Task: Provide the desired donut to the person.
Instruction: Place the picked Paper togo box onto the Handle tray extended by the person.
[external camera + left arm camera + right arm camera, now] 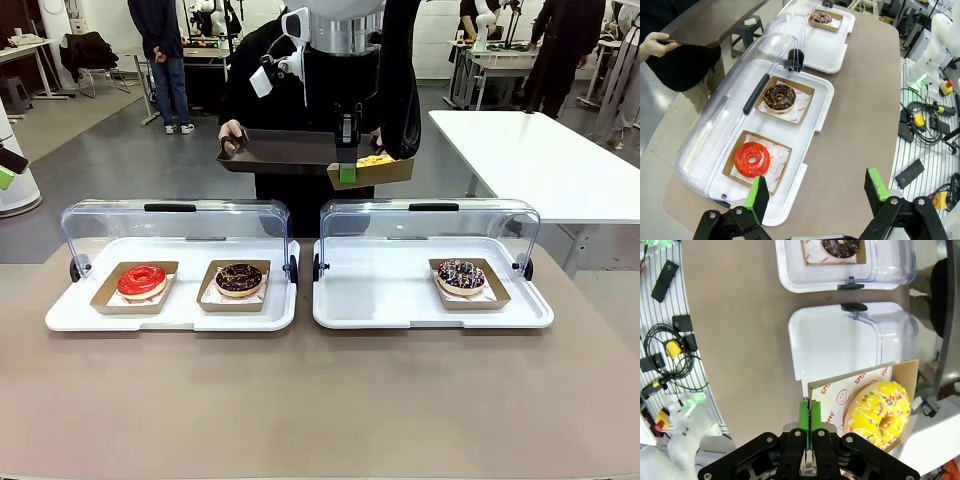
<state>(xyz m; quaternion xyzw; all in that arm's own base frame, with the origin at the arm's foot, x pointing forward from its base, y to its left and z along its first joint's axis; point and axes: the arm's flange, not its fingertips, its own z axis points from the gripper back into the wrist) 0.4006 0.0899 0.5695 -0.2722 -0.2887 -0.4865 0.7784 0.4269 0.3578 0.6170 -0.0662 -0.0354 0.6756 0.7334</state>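
The right end effector point(809, 407) is pinched narrow on the edge of a cardboard tray point(840, 395) carrying the yellow donut point(880, 412). It holds this up past the desk point(320, 400), at the near edge of the dark tray point(280, 150) in the person's hands point(232, 135); whether the two trays touch, I cannot tell. The left end effector point(816, 177) hangs wide and empty over the desk beside a white tray point(822, 102), where a red donut point(752, 159) and a chocolate donut point(779, 96) lie.
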